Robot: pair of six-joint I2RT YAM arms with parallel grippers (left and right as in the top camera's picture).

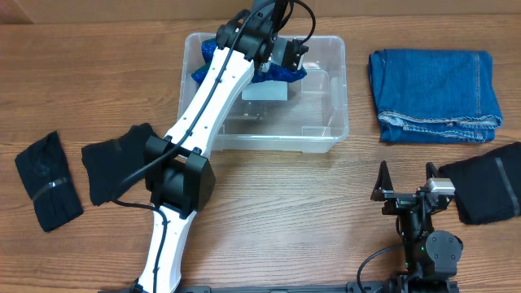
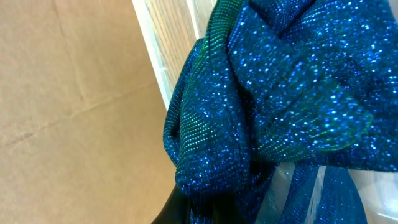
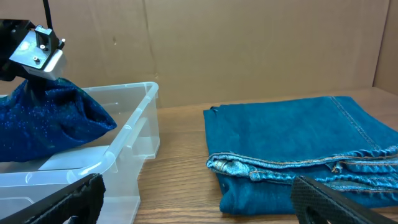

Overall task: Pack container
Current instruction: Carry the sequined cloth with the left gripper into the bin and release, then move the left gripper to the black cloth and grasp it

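Note:
The clear plastic container [image 1: 338, 134] stands at the back centre of the table, with a white label [image 1: 264, 92] on its bottom. My left gripper [image 1: 275, 68] is over its back middle part and is shut on a sparkly blue cloth [image 1: 207, 61]. The cloth hangs bunched inside the tub. In the left wrist view the cloth [image 2: 280, 93] fills the right half of the frame and hides most of the fingers [image 2: 217, 214]. The right wrist view shows the cloth [image 3: 50, 118] above the container [image 3: 134, 124]. My right gripper [image 1: 404, 192] is open and empty near the front edge, and its fingers [image 3: 199, 205] are wide apart.
Folded blue jeans [image 1: 435, 81] lie at the back right and also show in the right wrist view [image 3: 298, 137]. A black cloth [image 1: 488, 187] lies at the right edge. Two black cloths [image 1: 49, 179] [image 1: 114, 163] lie at the left. A cardboard wall stands behind the table.

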